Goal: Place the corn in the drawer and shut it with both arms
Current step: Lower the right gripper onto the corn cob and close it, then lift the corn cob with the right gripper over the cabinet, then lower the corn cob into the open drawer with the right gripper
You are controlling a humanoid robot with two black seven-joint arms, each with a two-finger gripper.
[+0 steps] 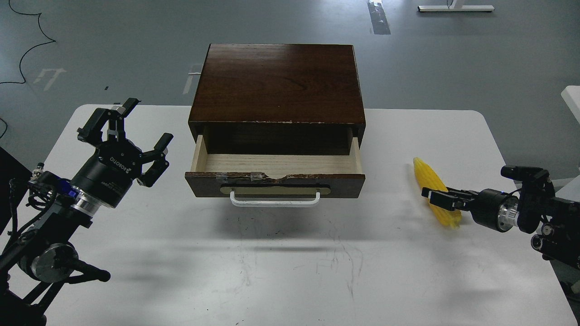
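Observation:
The yellow corn (427, 173) lies on the white table (290, 262), right of the cabinet, with its tip pointing away from me. My right gripper (436, 198) comes in from the right and sits over the cob's lower half. It looks dark and its fingers cannot be told apart. The drawer (275, 164) stands pulled open, its pale wood inside empty, with its white handle (275, 200) facing me. My left gripper (128, 128) is open and empty, raised to the left of the drawer and apart from it.
The dark brown cabinet (278, 81) holding the drawer stands at the table's back middle. A white desk edge (572, 100) shows at the far right, beyond the table. Grey floor lies behind, with a black cable (27, 50) at the upper left.

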